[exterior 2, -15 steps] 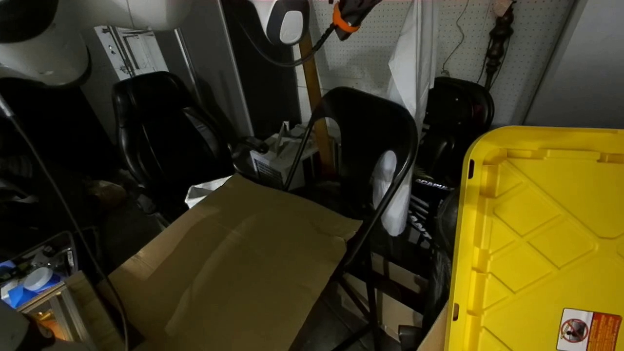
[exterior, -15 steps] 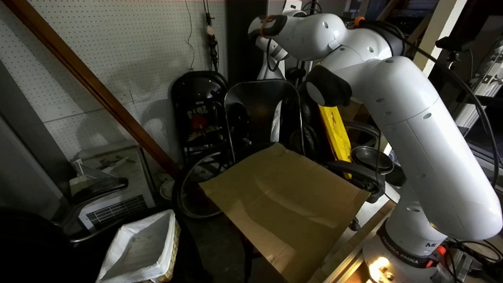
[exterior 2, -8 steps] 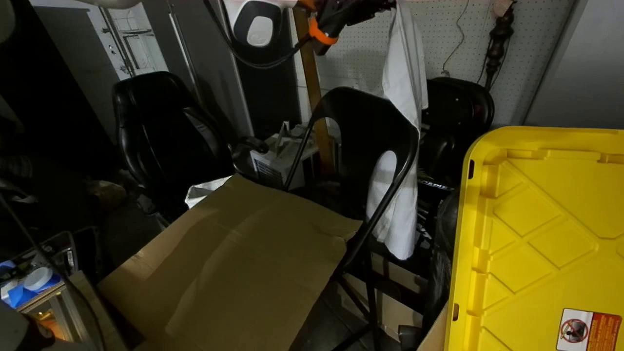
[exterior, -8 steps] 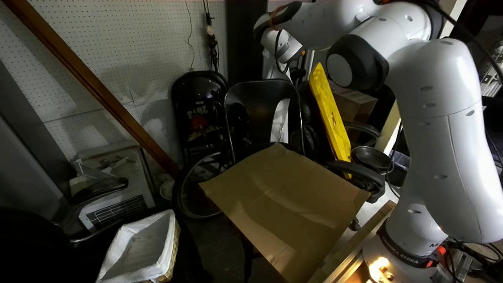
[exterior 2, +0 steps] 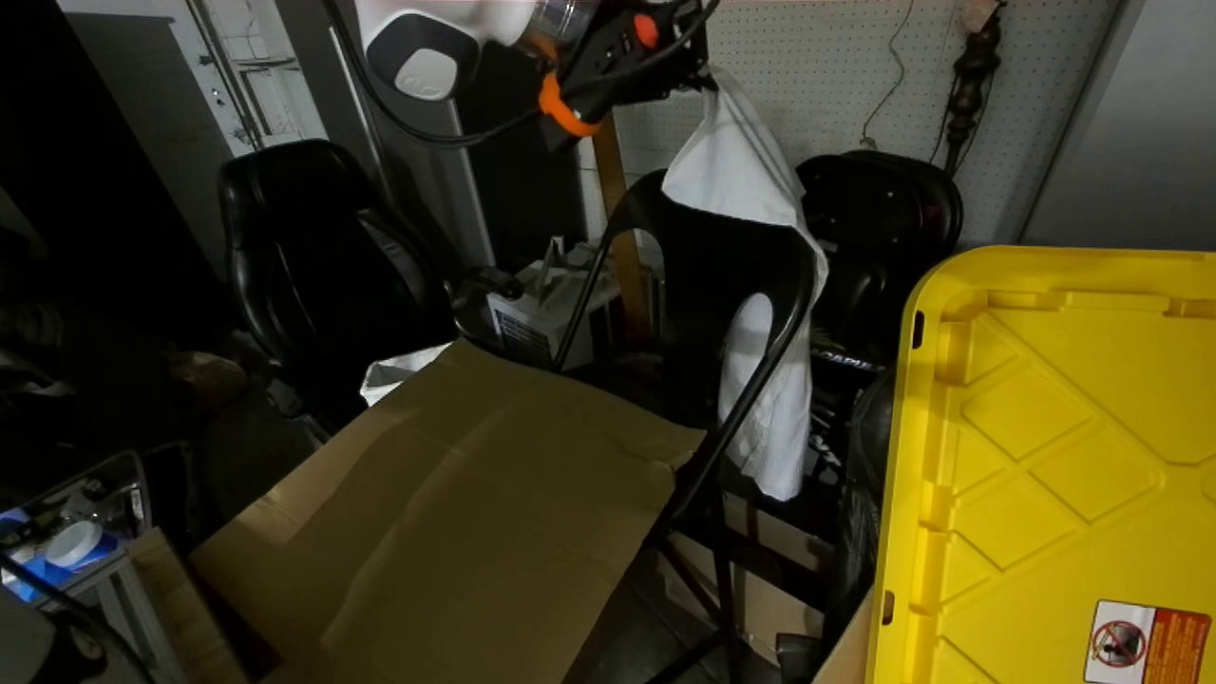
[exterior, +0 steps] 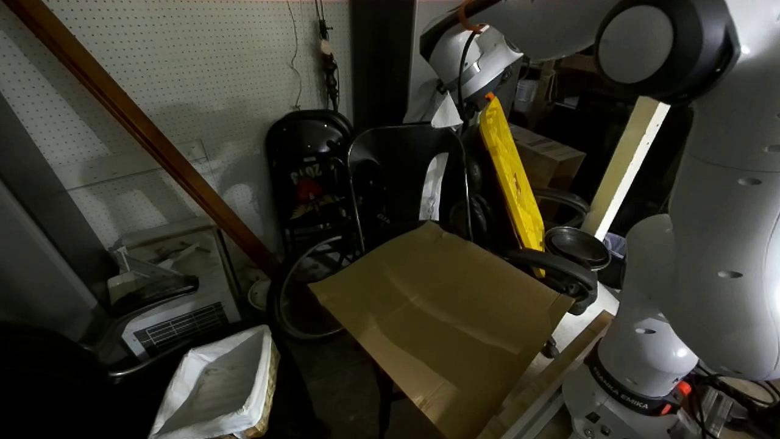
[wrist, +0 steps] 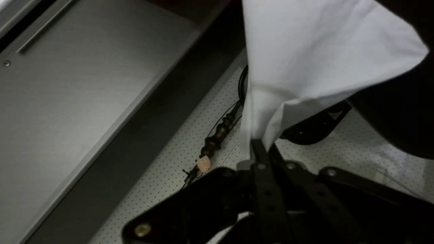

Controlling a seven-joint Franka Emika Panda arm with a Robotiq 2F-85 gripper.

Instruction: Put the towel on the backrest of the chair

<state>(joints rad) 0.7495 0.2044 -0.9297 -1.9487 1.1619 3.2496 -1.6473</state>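
Observation:
The towel (exterior 2: pixel 736 171) is a long white cloth. Its upper end is pinched in my gripper (exterior 2: pixel 705 84); it also fills the top of the wrist view (wrist: pixel 315 51), running up from the shut fingertips (wrist: pixel 265 147). The black folding chair (exterior 2: pixel 703 275) stands with its backrest upright. The towel crosses the backrest's top edge near one corner, and its lower part hangs behind, visible through the side gap. In an exterior view a small white tip of the towel (exterior: pixel 446 114) laps over the backrest (exterior: pixel 405 149); the fingers are hidden there.
A cardboard sheet (exterior 2: pixel 456 513) lies in front of the backrest. A yellow lid (exterior 2: pixel 1054 456) stands beside the chair, also seen in an exterior view (exterior: pixel 515 189). Folded chairs (exterior: pixel 308 140) lean at the wall behind. A black office chair (exterior 2: pixel 323 275) and a lined basket (exterior: pixel 213 384) are nearby.
My gripper has come lower and moved across toward the backrest, leftward in an exterior view. The towel's upper part, which hung straight behind the chair, now slants over the backrest's top edge.

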